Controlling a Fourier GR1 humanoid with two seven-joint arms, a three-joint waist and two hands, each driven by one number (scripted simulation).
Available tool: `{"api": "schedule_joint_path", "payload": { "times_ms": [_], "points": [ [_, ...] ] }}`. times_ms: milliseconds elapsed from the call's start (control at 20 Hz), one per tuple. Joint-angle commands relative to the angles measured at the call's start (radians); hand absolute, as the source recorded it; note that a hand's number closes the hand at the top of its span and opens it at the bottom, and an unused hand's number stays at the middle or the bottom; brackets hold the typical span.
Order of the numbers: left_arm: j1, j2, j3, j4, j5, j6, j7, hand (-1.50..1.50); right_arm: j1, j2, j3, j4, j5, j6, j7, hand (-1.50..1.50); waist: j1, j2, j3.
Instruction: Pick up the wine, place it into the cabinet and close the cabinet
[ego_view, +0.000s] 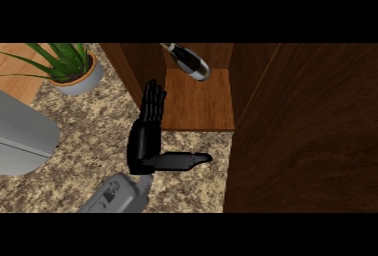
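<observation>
Left hand (145, 140) open-fingered beside cabinet (199, 107); wine (190, 62) inside, top cut off.

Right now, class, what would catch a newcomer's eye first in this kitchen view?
The black left hand at centre, fingers straight, reaching toward the open wooden cabinet. On the cabinet's shelf, at the back, leans the wine bottle. A potted green plant sits at upper left on the speckled counter.

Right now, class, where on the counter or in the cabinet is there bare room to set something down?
Free: the cabinet shelf in front of the wine bottle, and the counter between the potted plant, the grey appliance and the left hand. Crowded: the shelf's back, at the bottle.
</observation>
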Motion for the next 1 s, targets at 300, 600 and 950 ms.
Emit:
{"api": "schedule_joint_path", "payload": {
  "times_ms": [300, 600, 950],
  "points": [
    [0.310, 0.107, -0.127, -0.327, -0.086, 0.042, -0.029, -1.50, 0.034, -0.141, 0.083, -0.142, -0.016, 0.132, 0.095, 1.50, 0.002, 0.001, -0.001],
    [0.433, 0.193, -0.087, -0.436, -0.074, 0.028, -0.048, -1.50, 0.101, -0.158, 0.275, -0.189, -0.084, 0.194, 0.115, 1.50, -0.001, 0.001, -0.001],
    [0.554, 0.336, 0.026, -0.535, 0.001, -0.095, -0.067, -1.50, -0.043, -0.073, 0.431, -0.154, 0.036, 0.137, 0.210, 1.50, 0.008, 0.001, -0.003]
  ]
}}
